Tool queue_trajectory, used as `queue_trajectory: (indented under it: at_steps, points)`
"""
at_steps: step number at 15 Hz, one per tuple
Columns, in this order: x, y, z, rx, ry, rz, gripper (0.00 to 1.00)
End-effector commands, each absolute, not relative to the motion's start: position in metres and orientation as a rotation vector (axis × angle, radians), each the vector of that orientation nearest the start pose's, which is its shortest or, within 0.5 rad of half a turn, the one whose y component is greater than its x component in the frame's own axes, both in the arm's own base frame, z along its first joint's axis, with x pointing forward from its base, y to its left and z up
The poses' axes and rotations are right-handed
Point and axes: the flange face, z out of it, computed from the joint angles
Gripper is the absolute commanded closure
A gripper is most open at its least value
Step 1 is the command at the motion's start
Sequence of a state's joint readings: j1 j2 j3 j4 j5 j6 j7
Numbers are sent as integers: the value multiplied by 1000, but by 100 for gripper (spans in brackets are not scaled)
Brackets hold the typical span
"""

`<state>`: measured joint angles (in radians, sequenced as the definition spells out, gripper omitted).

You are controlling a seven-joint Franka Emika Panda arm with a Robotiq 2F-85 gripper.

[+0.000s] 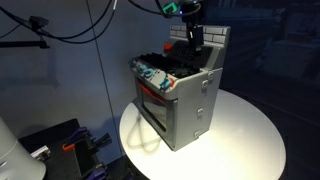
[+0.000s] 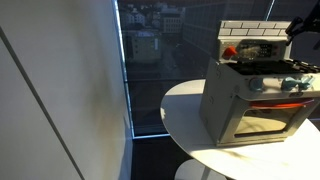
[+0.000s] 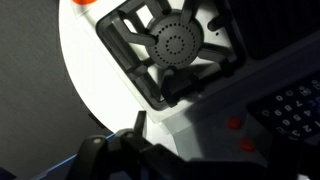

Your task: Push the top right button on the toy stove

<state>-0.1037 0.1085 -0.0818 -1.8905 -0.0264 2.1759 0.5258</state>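
Note:
The silver-grey toy stove (image 1: pixel 188 100) stands on a round white table (image 1: pixel 250 135), and both exterior views show it (image 2: pixel 250 95). My gripper (image 1: pixel 193 36) hangs just above the stove's back, in front of the brick-pattern wall (image 1: pixel 215 38). It enters at the far right edge of an exterior view (image 2: pixel 300 26). In the wrist view a black burner (image 3: pixel 175 45) fills the top. Two small red buttons (image 3: pixel 232 123) lie beside a dark keypad (image 3: pixel 295 105). My gripper (image 3: pixel 147 128) shows as a dark shape at the bottom, fingers apart, holding nothing, with the buttons showing between them.
Blue-teal knobs (image 1: pixel 152 76) and the orange-trimmed oven door (image 2: pixel 270 110) face the front. Black cables (image 1: pixel 70 25) hang at the back, dark equipment (image 1: pixel 60 145) sits low beside the table, and a tall window (image 2: pixel 145 70) stands behind the stove.

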Motion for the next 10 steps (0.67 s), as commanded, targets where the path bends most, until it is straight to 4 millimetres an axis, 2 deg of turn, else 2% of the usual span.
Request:
queue_trajectory:
  at_steps: [1,10]
  points:
    - [593,-115,461,-2922,1052,-308,0]
    - [593,-118,448,-2913,1054,-348,0]
